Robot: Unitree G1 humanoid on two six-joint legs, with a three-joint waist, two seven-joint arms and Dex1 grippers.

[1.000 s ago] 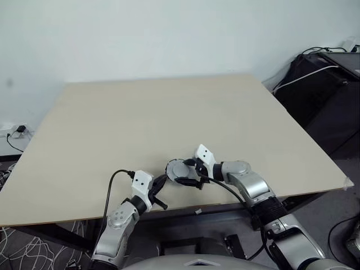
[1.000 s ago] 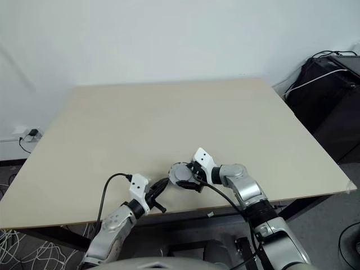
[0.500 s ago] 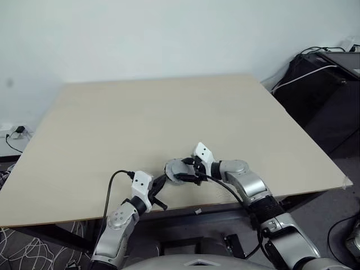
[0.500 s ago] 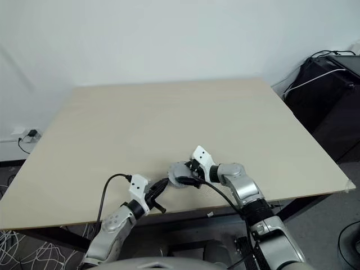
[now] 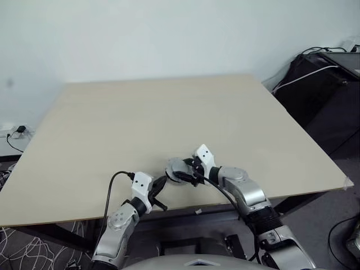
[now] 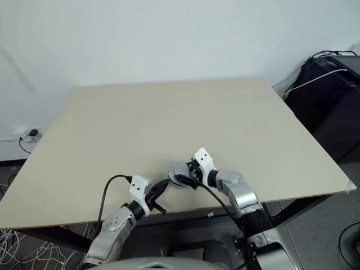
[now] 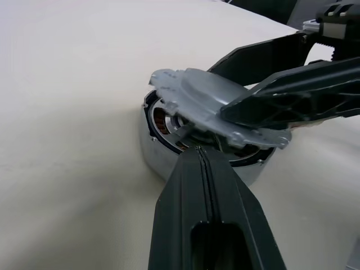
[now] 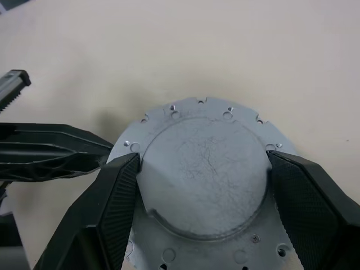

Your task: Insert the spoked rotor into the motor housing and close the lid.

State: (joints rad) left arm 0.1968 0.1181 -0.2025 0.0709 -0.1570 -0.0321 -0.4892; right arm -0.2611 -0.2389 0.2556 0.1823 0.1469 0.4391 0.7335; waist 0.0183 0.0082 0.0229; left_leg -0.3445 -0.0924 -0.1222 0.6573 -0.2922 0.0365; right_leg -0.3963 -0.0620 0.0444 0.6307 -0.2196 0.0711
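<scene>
- Your right gripper (image 8: 202,185) holds the lid (image 8: 203,169) by its two sides, tilted over the motor housing (image 7: 169,146), whose copper windings show under the raised edge.
- Your left gripper (image 7: 203,160) has its jaws pressed together, the tip touching the housing.
- All this is near the front edge of the table (image 5: 169,107); the far and side areas are free.

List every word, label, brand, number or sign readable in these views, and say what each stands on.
None: no readable text shows.
The lid bears only small holes and scratches.
The motor housing, the table and both grippers carry no lettering.
</scene>
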